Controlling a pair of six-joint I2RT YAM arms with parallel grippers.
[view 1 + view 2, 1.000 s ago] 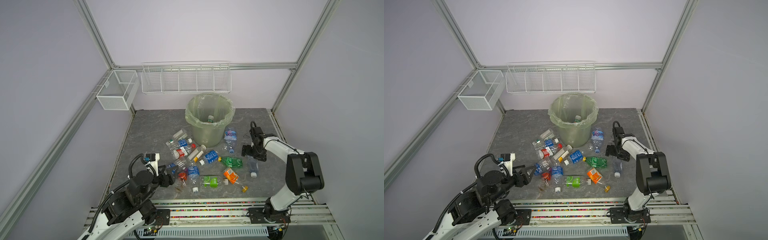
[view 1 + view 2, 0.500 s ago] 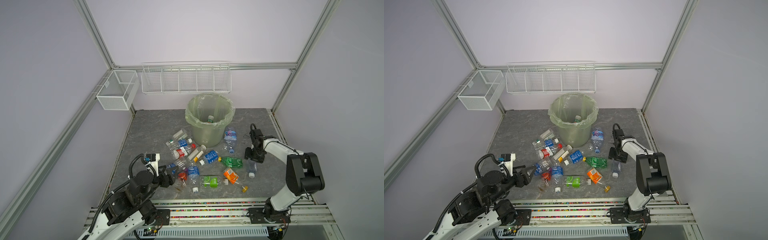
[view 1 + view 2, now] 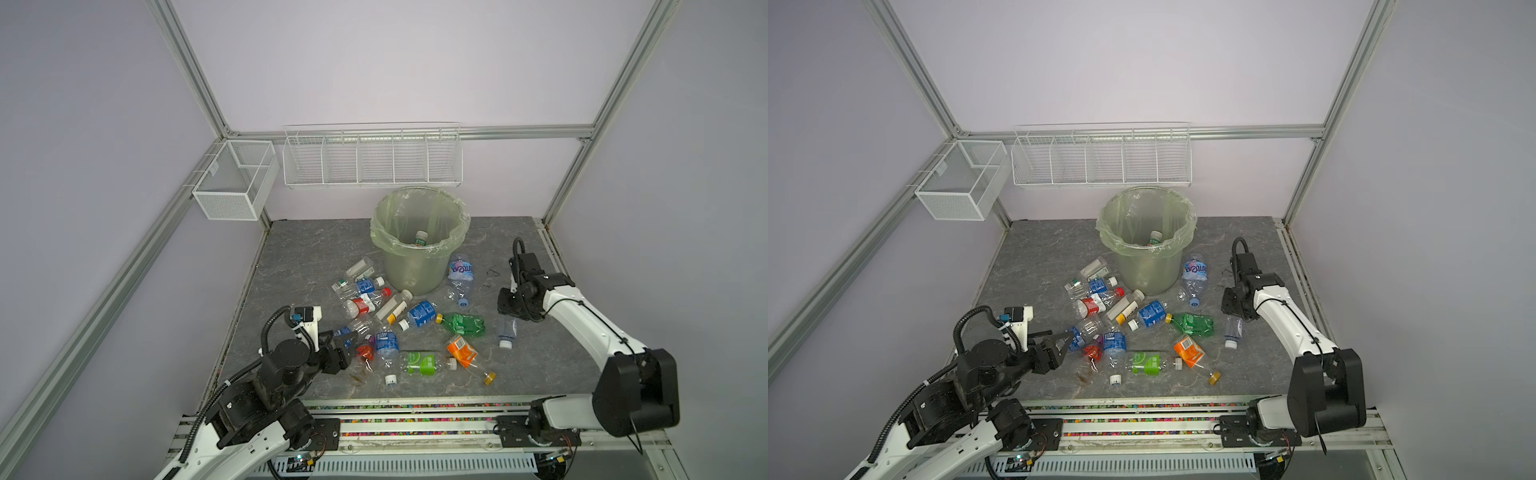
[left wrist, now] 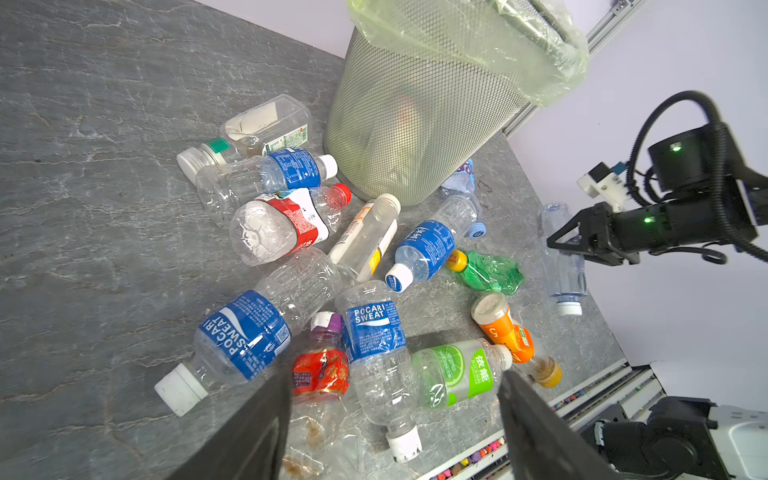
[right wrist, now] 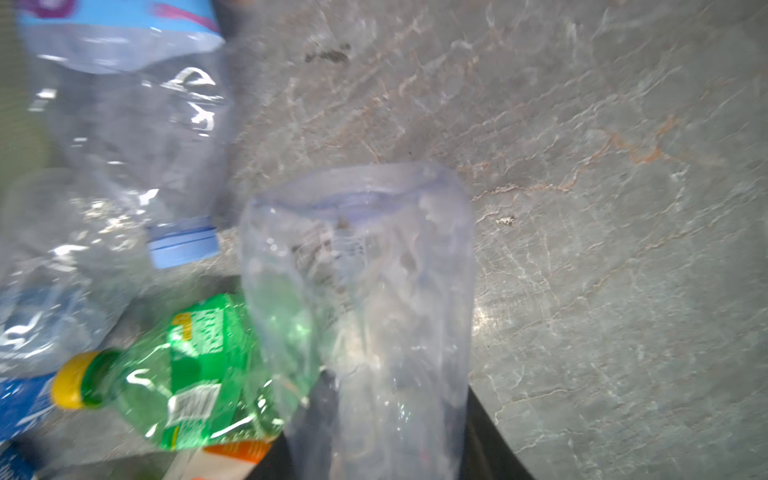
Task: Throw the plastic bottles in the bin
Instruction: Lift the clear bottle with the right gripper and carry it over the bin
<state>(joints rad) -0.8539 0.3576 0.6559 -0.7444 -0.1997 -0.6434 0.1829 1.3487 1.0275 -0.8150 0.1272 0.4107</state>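
- A grey marbled table point(image 3: 311, 249) filled the floor of a metal-framed booth with pale lilac walls.
- The plastic bottles point(image 3: 419, 313) lay scattered on their sides across the middle of the table, in front of the bin and between the two arms.
- The bin point(image 3: 415, 270), pale green with a thin bag folded over its rim, stood upright at the back of the table. A capped bottle point(image 3: 421, 239) lay inside it.
- A clear bottle point(image 3: 508, 331) with a white cap lay at the right edge of the scatter, just beside a crushed green bottle point(image 3: 463, 324).
- The right claw point(image 3: 510, 316) was down over the clear bottle's base end, its jaws pressed in against both sides. I could not tell whether the bottle had left the table.
- The left claw point(image 4: 395, 376) hung low at the near-left edge of the scatter, jaws spread wide and holding nothing. A blue-labelled bottle point(image 4: 374, 328) and a red-labelled bottle point(image 4: 322, 370) lay just beneath it.
- White wire baskets point(image 3: 372, 160) hung on the walls behind the bin.
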